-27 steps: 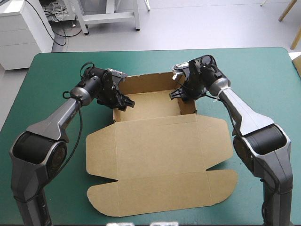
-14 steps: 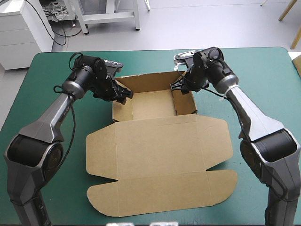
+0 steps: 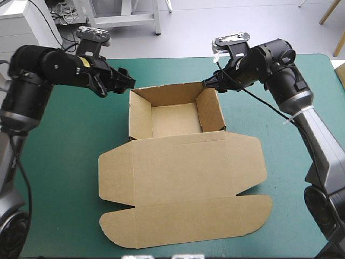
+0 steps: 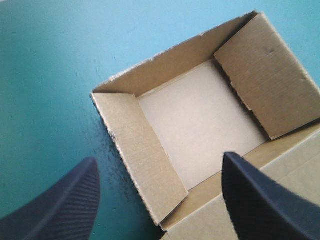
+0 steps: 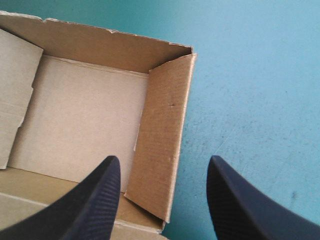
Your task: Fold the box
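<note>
Brown box (image 3: 178, 178) rests on the teal-green tabletop (image 3: 64, 135), tray walls standing and lid flat, as our left end effector (image 3: 126, 81) and right end effector (image 3: 209, 83), both spread wide and empty, have just lifted away, suggesting the tuck holds.

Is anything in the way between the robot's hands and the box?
No, nothing visible is. The left gripper and the right gripper hover open by the far corners of the box, with only air between.
</note>
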